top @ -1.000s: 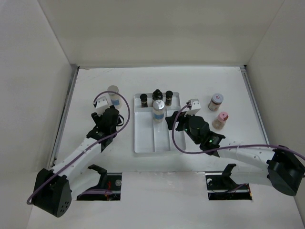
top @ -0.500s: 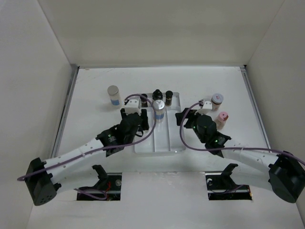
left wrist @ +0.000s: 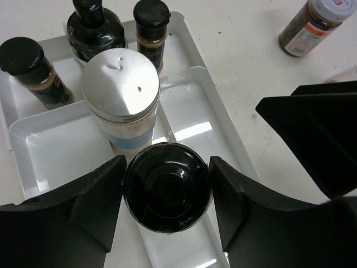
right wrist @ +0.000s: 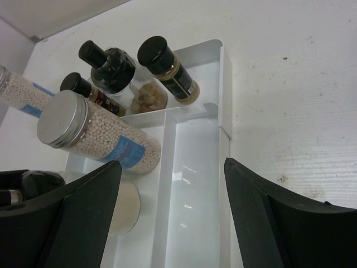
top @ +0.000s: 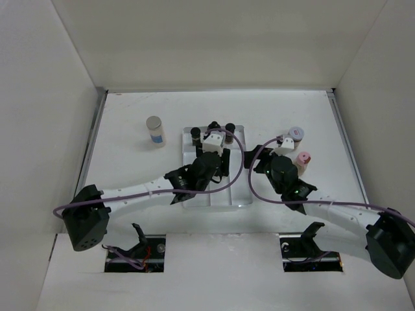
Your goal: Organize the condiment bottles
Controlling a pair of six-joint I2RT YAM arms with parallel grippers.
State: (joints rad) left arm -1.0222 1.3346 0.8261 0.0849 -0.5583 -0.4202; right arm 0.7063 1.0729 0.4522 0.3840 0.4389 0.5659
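The left gripper (left wrist: pixel 166 188) pinches a black-capped bottle (left wrist: pixel 166 184), with one finger on each side of its round, shiny top. It is over the white tray (left wrist: pixel 195 120), right beside a silver-capped bottle (left wrist: pixel 120 89) that is pale with a blue label. At the far end of the tray stand three dark bottles (left wrist: pixel 150 25), all with black caps.

The right gripper (right wrist: pixel 173 167) is spread wide with nothing in it, near the tray's right edge.

Three more bottles stand on the table (top: pixel 123 110) — a lavender-capped bottle (top: pixel 296 135) and a pink-capped bottle (top: pixel 302 161) on the right, and a lone bottle (top: pixel 154 129) with a silver cap on the left.
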